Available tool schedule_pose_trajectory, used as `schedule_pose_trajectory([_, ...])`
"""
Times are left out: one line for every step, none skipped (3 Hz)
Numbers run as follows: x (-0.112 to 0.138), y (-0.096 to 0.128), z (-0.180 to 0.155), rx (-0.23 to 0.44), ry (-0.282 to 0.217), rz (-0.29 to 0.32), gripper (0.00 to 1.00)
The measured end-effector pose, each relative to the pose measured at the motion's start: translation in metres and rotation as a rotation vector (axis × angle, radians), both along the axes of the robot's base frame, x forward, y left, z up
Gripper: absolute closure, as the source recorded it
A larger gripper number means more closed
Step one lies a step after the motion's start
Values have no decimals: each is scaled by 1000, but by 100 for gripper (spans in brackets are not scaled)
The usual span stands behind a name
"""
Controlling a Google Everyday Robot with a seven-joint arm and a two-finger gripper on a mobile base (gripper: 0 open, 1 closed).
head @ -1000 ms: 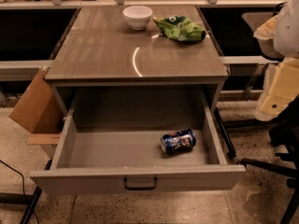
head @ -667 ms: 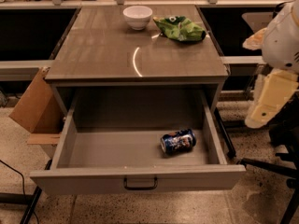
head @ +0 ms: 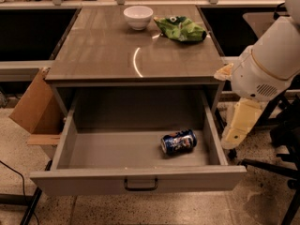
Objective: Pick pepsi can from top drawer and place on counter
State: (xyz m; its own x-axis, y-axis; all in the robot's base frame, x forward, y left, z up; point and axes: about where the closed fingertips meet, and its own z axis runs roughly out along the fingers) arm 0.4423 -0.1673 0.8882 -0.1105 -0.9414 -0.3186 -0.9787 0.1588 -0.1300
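The pepsi can (head: 178,141) lies sideways inside the open top drawer (head: 84,183). The hand (head: 236,125) hangs outside the drawer's right wall, apart from the can. It is spread.

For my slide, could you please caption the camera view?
Pepsi can lying in open top drawer; gripper hangs outside its right side.

Hand (head: 233,138) beside open top drawer (head: 84,182)
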Motion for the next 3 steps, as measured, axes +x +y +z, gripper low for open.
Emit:
schedule_pose_trajectory([0, 0, 0, 0, 0, 0, 0])
schedule_pose_trajectory([13, 14, -32, 18, 24, 67, 0])
schedule_pose_trajectory([29, 30, -77, 37, 45, 140, 0])
